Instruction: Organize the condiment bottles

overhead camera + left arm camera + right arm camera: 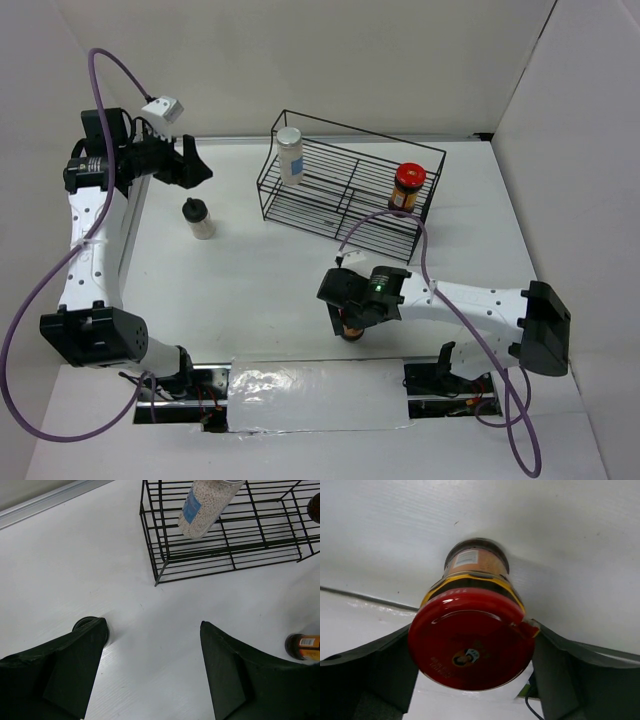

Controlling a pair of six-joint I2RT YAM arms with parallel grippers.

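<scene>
Red-lidded and brown, one jar (470, 662) is standing upright on the white counter (260, 280) at the lower middle of the top view. The right hand (474, 632) is straddling it, with a finger sitting close against each side of the lid. I cannot tell whether those fingers are pressing on the lid or only flanking it.

The step in hand is looking like the pick-up of this jar for the black wire rack (350, 215) at the upper middle. There the pale shaker (289, 152) is occupying the left end and the other brown jar (408, 187) the right end. The next move is calling for a firm grip on the lid, a straight lift, and a carry over the rack's near wall into the free middle.

The left hand (152, 625) is hanging at the upper left with its fingers wide apart, holding nothing. The black-capped bottle (198, 218) is waiting on the counter just below it.

The right wrist view is giving the lid and fingers up close, which the arm is hiding from above. The left wrist view is showing the bottle's cap peeking from behind one finger. Both that view and the top view are laying out all four bottles together, at least in part.
</scene>
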